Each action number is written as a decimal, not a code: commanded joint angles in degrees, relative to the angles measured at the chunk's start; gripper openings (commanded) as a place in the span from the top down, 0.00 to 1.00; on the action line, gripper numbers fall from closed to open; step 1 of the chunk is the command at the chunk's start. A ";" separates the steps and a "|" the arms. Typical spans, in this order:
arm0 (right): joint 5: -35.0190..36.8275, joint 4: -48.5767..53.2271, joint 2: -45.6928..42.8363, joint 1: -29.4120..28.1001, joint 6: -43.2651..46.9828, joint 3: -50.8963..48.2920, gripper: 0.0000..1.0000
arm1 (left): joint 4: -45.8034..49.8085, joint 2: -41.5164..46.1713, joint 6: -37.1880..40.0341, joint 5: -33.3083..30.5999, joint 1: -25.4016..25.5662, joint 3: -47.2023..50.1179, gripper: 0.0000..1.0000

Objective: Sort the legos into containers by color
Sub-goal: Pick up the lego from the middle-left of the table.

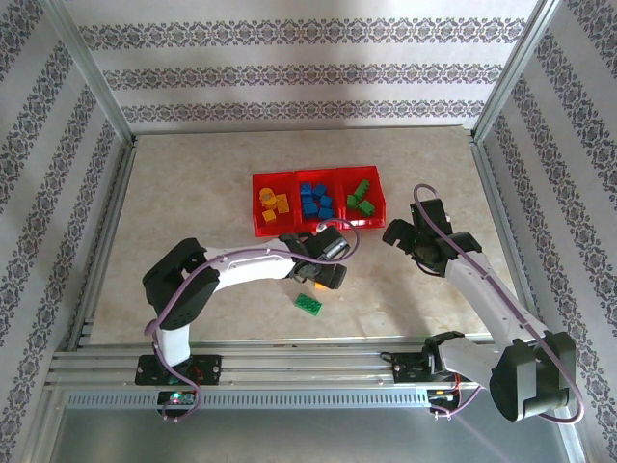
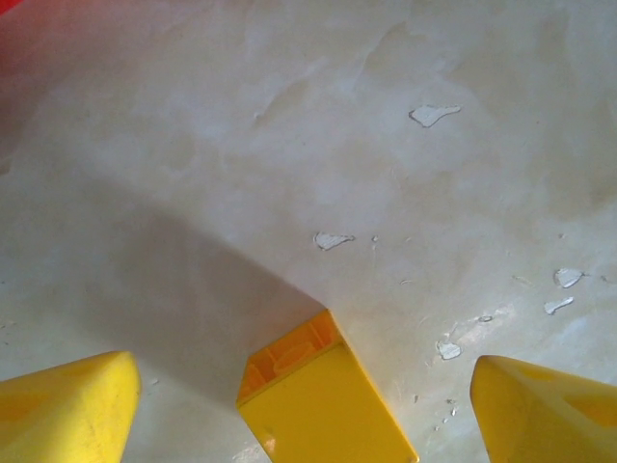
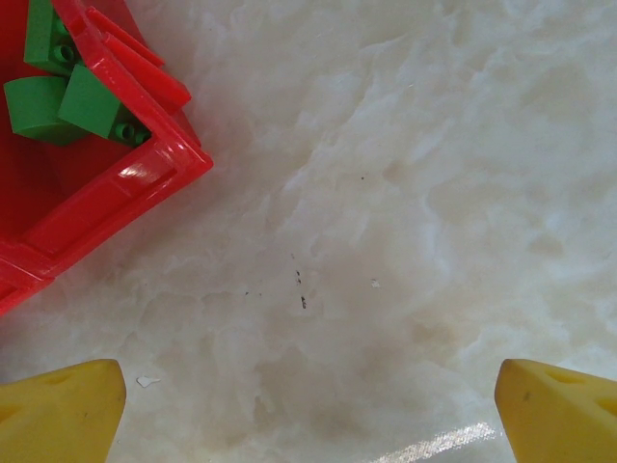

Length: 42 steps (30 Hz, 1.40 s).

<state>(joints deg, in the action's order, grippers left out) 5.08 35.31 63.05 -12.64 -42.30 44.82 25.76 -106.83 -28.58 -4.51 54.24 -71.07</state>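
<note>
The three joined red containers (image 1: pixel 316 224) stand mid-table, holding yellow (image 1: pixel 273 203), blue (image 1: pixel 315 200) and green legos (image 1: pixel 362 196) from left to right. My left gripper (image 1: pixel 318 276) hovers just in front of them, open. A yellow-orange lego (image 2: pixel 323 405) lies on the table between its wide-apart fingers (image 2: pixel 67 410), touching neither. A loose green lego (image 1: pixel 309 305) lies on the table just nearer than that gripper. My right gripper (image 1: pixel 405 237) is open and holds nothing (image 3: pixel 308 371), right of the green bin's corner (image 3: pixel 145 174).
Aluminium frame posts and patterned walls enclose the marble-look table (image 1: pixel 193 212). Free tabletop lies left of and behind the bins. Chipped white flecks (image 2: pixel 333 239) mark the surface under the left gripper.
</note>
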 commanded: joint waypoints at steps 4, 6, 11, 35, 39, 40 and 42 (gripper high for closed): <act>1.16 -0.07 0.66 -0.57 -0.84 -0.35 0.02 | 3.71 -1.91 -0.82 0.12 0.96 0.27 0.13; 1.16 -0.07 0.73 -0.55 -0.76 -0.26 0.02 | 4.50 -2.07 -0.79 -0.40 0.96 0.60 0.16; 1.16 -0.29 1.23 -0.50 -0.73 -0.08 0.02 | 6.22 -1.98 -0.61 -1.90 0.96 1.57 0.27; 1.11 -0.46 2.11 -0.56 -0.85 0.10 0.02 | 4.02 -4.42 0.67 -1.90 0.87 -0.12 0.35; 1.67 0.07 1.29 -0.52 -0.83 -0.26 0.01 | 3.77 -5.05 0.76 -1.90 0.81 0.01 0.41; 1.62 0.11 1.20 -0.52 -0.85 -0.34 0.02 | 3.71 -5.06 0.80 -1.90 0.78 0.12 0.42; 1.62 0.11 1.18 -0.53 -0.89 -0.43 0.02 | 3.40 -5.07 0.80 -1.82 0.78 0.23 0.44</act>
<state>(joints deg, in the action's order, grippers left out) 5.10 34.89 65.32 -12.64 -42.30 44.82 29.61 -109.95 -28.53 -5.15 54.43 -70.46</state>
